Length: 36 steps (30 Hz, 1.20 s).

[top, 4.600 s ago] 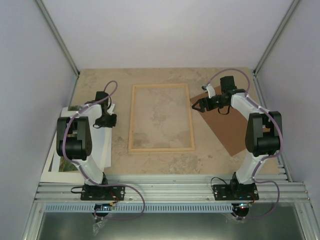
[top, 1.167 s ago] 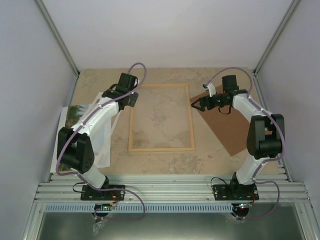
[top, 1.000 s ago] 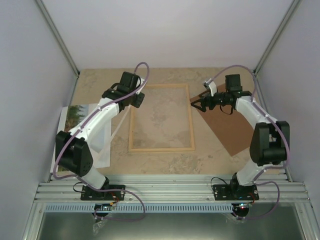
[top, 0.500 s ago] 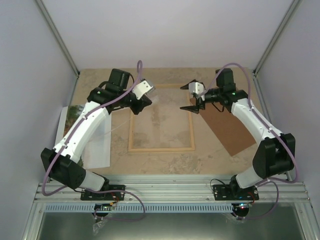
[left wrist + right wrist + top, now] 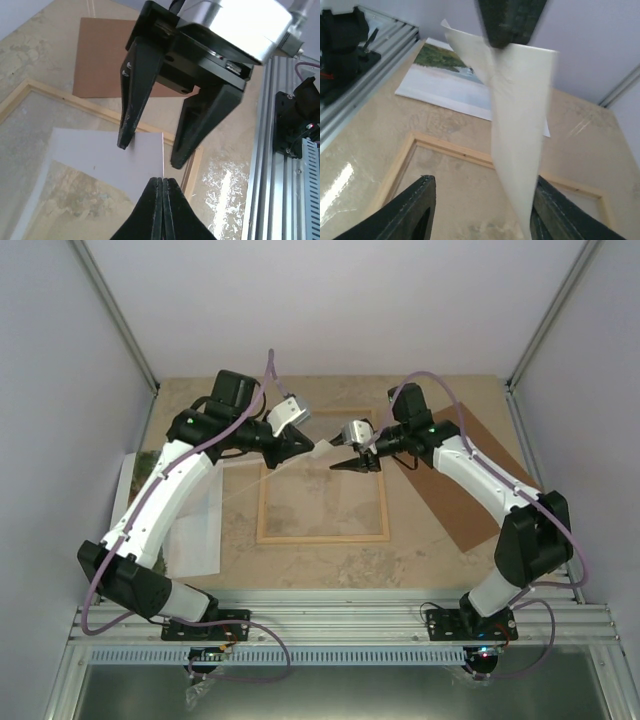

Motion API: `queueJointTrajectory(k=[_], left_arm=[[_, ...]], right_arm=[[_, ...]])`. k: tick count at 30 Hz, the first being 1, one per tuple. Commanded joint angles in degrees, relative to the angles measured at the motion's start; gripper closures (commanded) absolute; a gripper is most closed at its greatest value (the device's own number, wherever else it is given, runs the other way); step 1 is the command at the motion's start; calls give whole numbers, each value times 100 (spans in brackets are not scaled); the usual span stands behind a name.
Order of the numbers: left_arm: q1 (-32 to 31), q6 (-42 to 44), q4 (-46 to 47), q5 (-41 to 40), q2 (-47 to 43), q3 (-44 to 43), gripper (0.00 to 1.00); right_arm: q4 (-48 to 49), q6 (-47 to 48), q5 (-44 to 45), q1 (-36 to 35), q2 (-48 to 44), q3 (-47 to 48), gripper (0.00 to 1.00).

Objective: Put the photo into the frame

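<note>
The mottled beige table (image 5: 450, 570) carried a pale wooden frame (image 5: 263, 510) lying flat at its middle, with a brown board (image 5: 470, 510) askew to its right. A landscape print (image 5: 135, 475) lay at the left edge. Beside it the near end of the photo (image 5: 195, 535) rested, white side up.

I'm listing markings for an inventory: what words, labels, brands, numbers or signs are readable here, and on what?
None can be read.
The photo on the table shows only a landscape, with no caption.
The pale sheet in the left gripper, the frame, the brown board and the right gripper bear no legible mark.
</note>
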State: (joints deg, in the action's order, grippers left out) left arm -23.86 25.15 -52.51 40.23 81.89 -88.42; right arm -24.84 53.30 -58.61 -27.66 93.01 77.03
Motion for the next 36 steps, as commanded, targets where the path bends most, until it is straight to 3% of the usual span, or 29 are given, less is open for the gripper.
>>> queueJointTrajectory(k=[1, 7, 13, 15, 16, 20, 25, 30, 31, 32, 34, 36], left_arm=[[-9, 95, -226, 289, -85, -153, 100], [-13, -69, -104, 310, -170, -146, 100], [-13, -163, -70, 161, -173, -231, 97], [-14, -20, -229, 58, -155, -273, 56], [-13, 123, -359, -19, -126, -311, 46], [-14, 510, -669, -487, -32, -410, 40], [-31, 1212, -1067, -1259, 182, -570, 52], [-66, 1494, -1245, -1506, 317, -1060, 97], [-71, 1458, -1236, -1479, 319, -1191, 100], [-82, 1363, -1230, -1434, 329, -1360, 100], [-104, 1198, -1270, -1283, 378, -1755, 100], [-130, 1014, -1325, -1103, 467, -2218, 100]], right_arm=[[164, -398, 156, -20, 91, 316, 56], [42, -280, 148, -20, -59, 291, 99], [-81, -295, 334, -2, -196, 337, 100], [-93, -354, 344, 6, -262, 308, 99], [-101, -390, 362, 13, -300, 287, 99], [-191, -406, 378, 45, -387, 253, 99], [-207, -391, 340, 68, -509, 224, 99], [-187, -466, 396, 80, -619, 231, 99], [-128, -665, 453, 119, -641, 266, 97], [-42, -974, 481, 202, -648, 358, 88], [115, -1880, 343, 501, -655, 566, 47], [354, -2782, 125, 946, -686, 725, 23]])
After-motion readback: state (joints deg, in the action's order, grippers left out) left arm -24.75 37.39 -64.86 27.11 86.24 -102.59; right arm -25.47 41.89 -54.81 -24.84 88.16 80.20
